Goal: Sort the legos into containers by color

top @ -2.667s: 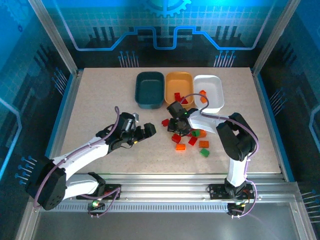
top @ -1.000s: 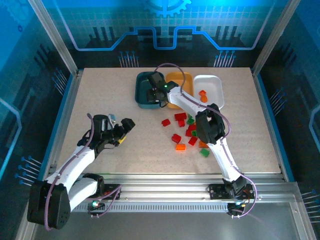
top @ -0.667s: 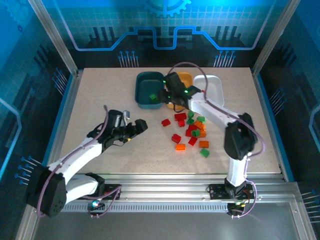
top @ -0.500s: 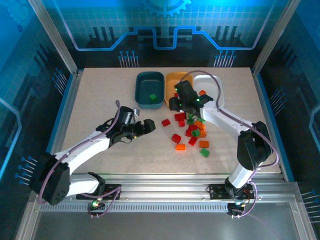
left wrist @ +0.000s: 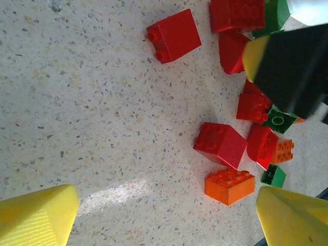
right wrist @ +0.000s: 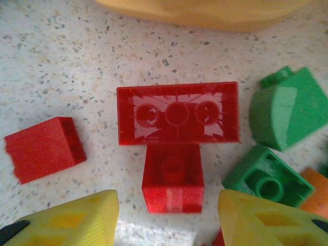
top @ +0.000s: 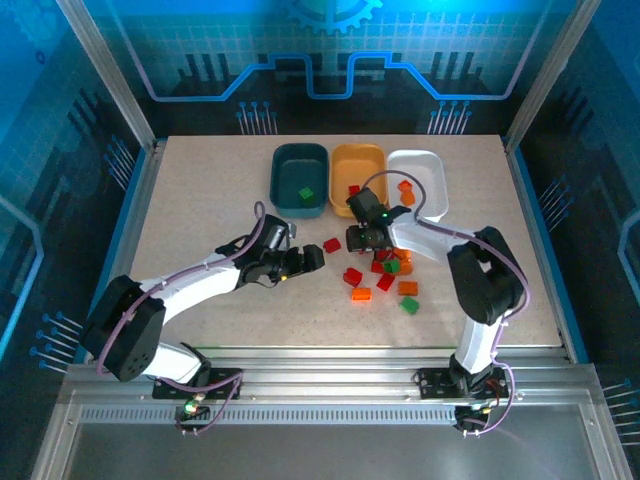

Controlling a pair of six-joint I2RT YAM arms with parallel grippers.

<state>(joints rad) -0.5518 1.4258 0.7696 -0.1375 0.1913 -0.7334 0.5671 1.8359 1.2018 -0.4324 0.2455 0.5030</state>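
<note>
My left pincer [top: 305,260] hangs low over the table [top: 200,200] near its middle. It is released: in its wrist view the two yellow fingertips [left wrist: 36,218] stand wide apart at 7 and 5 o'clock, with bare tabletop between them. The loose legos [top: 385,275] lie at 3 o'clock from it. Ahead of those fingers a lone red brick [left wrist: 174,36] sits at 12 o'clock. Nearer in, a red cube [left wrist: 219,145] lies with an orange brick [left wrist: 229,187] just beside it at its 6 o'clock, and a small green brick [left wrist: 273,175] is near the right fingertip.

My right pincer [top: 362,238] is down at the 10 o'clock edge of the pile, just off the 6 o'clock end of the orange tray [top: 358,160]. It is released as well, grasping nothing. Its fingertips [right wrist: 66,220] stand to either side of a small red brick [right wrist: 172,179], with a gap showing on each side. That brick touches a long red brick [right wrist: 177,115] at its 12 o'clock, which lies hollow side up. Another red block [right wrist: 43,148] lies at 9 o'clock, and two green bricks [right wrist: 289,107] lie at 3 o'clock.

The three trays stand side by side at the table's 12 o'clock end. The teal tray [top: 290,165] holds one green piece [top: 306,193]. The orange tray holds a red piece [top: 354,190]. The white tray [top: 425,165] holds two orange-red pieces [top: 406,192] — I cannot tell their exact shade.
</note>
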